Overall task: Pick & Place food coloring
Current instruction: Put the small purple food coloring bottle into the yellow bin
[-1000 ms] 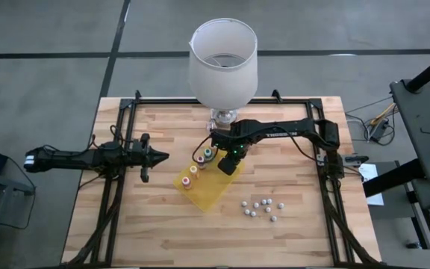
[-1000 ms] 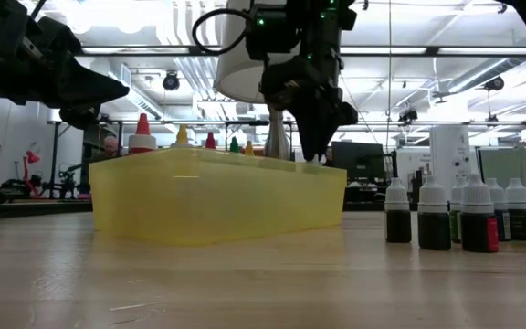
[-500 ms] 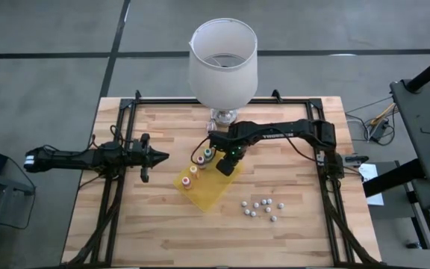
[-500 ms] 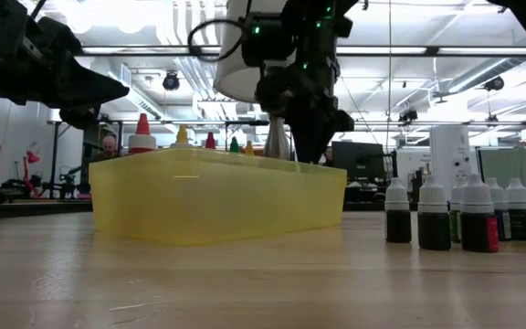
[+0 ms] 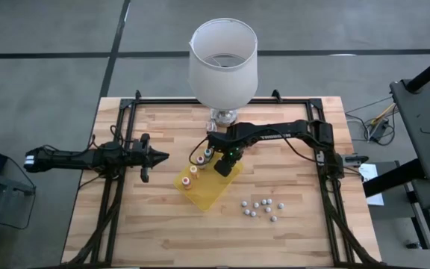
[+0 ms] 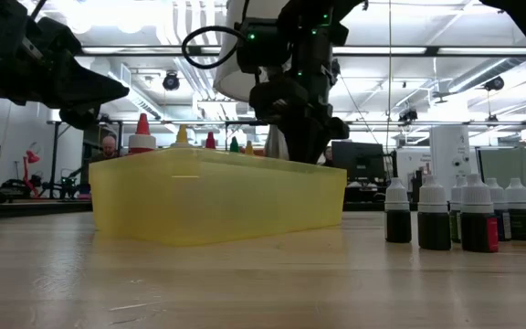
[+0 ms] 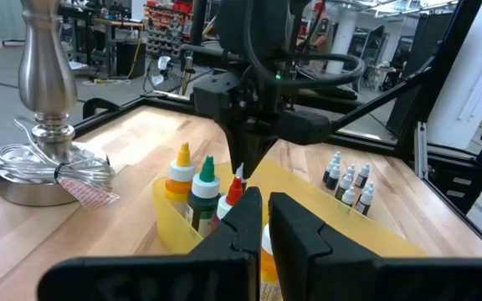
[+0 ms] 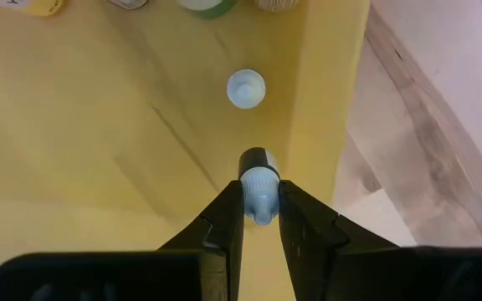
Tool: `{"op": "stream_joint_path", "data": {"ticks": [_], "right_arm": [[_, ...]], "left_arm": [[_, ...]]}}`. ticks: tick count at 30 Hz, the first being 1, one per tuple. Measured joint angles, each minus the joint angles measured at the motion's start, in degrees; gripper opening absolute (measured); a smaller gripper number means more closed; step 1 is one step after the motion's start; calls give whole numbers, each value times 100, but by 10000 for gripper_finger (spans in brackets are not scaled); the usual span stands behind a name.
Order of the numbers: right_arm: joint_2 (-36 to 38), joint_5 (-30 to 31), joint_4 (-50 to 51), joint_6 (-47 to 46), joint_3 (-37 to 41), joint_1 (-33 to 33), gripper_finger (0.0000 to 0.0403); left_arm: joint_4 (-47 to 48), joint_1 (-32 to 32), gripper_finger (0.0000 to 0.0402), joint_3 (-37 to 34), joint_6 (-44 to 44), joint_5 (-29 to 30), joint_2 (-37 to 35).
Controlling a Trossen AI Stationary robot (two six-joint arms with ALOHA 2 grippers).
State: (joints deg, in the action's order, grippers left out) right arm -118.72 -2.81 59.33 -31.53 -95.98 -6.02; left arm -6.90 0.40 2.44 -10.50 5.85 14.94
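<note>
A yellow tray (image 5: 213, 193) lies mid-table. Several larger bottles with coloured caps (image 5: 193, 171) stand at its far-left end, and one small white-capped food coloring bottle (image 8: 246, 89) stands on its floor. My right gripper (image 5: 225, 160) points down into the tray, shut on another small white-capped bottle (image 8: 258, 186). In the low view its fingers (image 6: 301, 146) dip behind the tray wall. Several more small bottles (image 5: 261, 208) stand on the table to the tray's near right. My left gripper (image 5: 160, 157) is shut, holds nothing and hovers left of the tray. My right gripper pinches the small bottle's white cap (image 8: 258, 199) between its two fingers, coming from above and pointing down. The bottle's dark body (image 8: 258, 158) hangs below the fingers over the tray floor, close to the tray's wall. Whether its base touches the floor, I cannot tell.
A tall lamp with a white shade (image 5: 223, 56) and a metal foot (image 7: 44, 159) stands at the far edge, just behind the tray. Black frame rails (image 5: 327, 187) run along the table's left and right sides. Bare wood lies near the front edge.
My right gripper has sunk with the small bottle toward the tray and shifted slightly toward the table's left. In the low view its fingertips and the bottle now sit behind the tray wall. Its fingers stay shut on the cap.
</note>
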Motion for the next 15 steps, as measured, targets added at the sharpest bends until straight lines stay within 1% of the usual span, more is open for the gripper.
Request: {"op": "stream_joint_path", "data": {"ticks": [15], "right_arm": [[-300,-2,-123,6,-1,0,59]], "left_arm": [[11,0,0,0,0,0,0]]}}
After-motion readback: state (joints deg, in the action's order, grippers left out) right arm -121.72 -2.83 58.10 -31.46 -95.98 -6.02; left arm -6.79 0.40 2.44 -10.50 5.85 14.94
